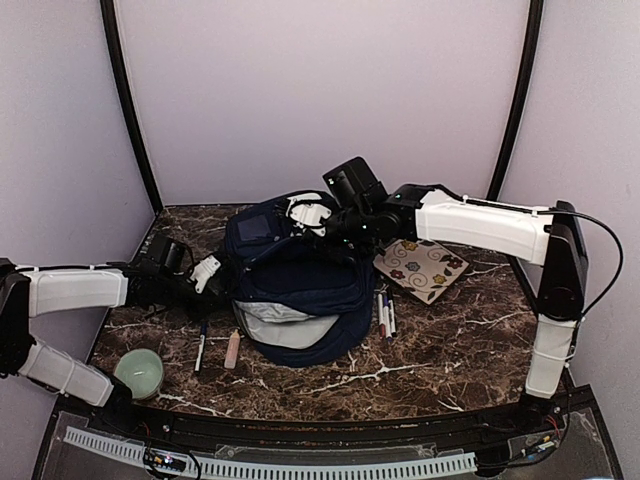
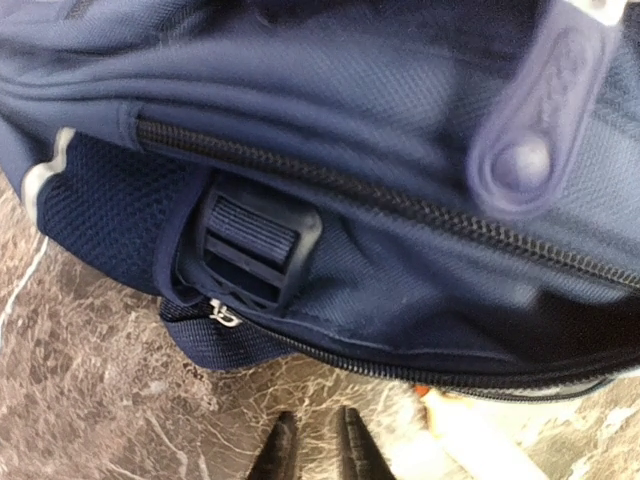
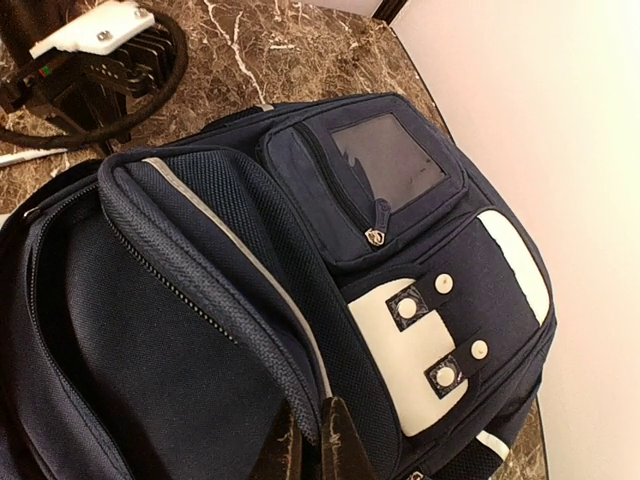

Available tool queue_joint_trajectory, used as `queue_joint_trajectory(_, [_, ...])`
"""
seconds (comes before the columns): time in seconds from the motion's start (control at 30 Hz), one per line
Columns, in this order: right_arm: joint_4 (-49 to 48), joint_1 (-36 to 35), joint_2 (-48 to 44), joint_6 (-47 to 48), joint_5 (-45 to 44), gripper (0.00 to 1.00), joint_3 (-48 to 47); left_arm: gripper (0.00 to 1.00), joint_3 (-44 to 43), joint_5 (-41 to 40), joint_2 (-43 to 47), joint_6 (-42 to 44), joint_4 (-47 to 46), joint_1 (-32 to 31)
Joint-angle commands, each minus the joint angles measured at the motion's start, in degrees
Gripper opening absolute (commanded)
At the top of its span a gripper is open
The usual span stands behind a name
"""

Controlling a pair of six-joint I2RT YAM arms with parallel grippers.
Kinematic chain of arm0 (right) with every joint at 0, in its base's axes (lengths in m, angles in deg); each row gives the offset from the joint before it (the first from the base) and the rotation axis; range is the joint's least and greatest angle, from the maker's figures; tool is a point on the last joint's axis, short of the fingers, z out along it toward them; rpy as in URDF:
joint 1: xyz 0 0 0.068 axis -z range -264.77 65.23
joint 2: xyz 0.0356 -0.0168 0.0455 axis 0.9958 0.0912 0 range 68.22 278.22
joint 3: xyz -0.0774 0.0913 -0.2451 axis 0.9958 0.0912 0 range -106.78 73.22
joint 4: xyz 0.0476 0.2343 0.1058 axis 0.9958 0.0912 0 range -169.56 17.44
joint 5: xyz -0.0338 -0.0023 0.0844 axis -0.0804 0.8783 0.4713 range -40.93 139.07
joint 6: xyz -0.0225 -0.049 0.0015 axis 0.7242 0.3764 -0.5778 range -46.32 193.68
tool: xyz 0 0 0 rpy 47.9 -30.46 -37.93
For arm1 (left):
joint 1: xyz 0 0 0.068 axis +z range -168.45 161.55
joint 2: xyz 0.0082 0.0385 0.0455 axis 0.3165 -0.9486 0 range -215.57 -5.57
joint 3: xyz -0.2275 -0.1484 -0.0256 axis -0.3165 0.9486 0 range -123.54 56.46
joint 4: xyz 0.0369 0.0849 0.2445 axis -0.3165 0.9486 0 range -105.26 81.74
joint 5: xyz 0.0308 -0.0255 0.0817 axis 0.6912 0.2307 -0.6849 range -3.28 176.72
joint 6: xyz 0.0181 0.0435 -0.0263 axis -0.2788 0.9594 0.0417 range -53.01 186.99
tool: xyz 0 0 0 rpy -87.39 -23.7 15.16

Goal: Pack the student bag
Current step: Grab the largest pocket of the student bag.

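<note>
The student bag (image 1: 290, 290) is a large navy backpack lying mid-table, its main compartment gaping toward the near edge and showing light grey lining. My right gripper (image 1: 308, 215) reaches over the bag's far end. In the right wrist view it (image 3: 315, 445) is shut on the zippered rim of the student bag (image 3: 200, 330), beside the white patch with snaps. My left gripper (image 1: 207, 272) sits low at the bag's left side. In the left wrist view its jaws (image 2: 317, 445) stand almost together over bare marble with nothing between them, just short of the student bag (image 2: 400, 150).
A floral pouch (image 1: 422, 268) and several pens (image 1: 385, 312) lie right of the bag. A dark marker (image 1: 201, 347), a pink stick (image 1: 233, 349) and a green cup (image 1: 139, 372) sit near the front left. A white object with orange (image 2: 490, 440) lies beside the bag's edge.
</note>
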Motion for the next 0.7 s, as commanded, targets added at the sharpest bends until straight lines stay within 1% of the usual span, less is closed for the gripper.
queue_joint_trajectory(0.0, [-3.18,1.27,-2.07,-2.01,-0.53,0.0,-4.22,0.28,-0.55,-1.59,-2.33,1.22,-0.3,0.34])
queue_joint_trajectory(0.03, [-3.12,1.27,-2.02,-2.05,-0.42,0.0,-4.51,0.32,-0.63,-2.54,-2.72,1.51,-1.1,0.34])
queue_joint_trajectory(0.13, [-3.25,1.25,-2.35,-2.01,-0.15,0.0,-4.62,0.37,-0.38,-2.08,-3.97,3.13,-4.99,0.33])
queue_joint_trajectory(0.27, [-3.17,1.22,-2.49,-2.42,0.93,0.0,-4.37,0.38,-0.43,2.61,-7.53,5.44,-9.99,1.19])
queue_joint_trajectory(0.43, [-3.29,1.27,-2.78,-3.17,1.95,0.0,-4.04,0.37,-4.22,5.84,-15.02,6.68,-9.24,3.42])
queue_joint_trajectory(0.57, [-3.41,1.27,-3.26,-3.56,2.63,0.0,-3.35,0.41,-4.3,3.82,-17.6,6.38,-12.22,3.95])
queue_joint_trajectory(0.67, [-3.53,1.27,-3.45,-3.75,3.12,0.0,-2.88,0.43,-4.46,4.72,-18.72,6.15,-13.82,4.88])
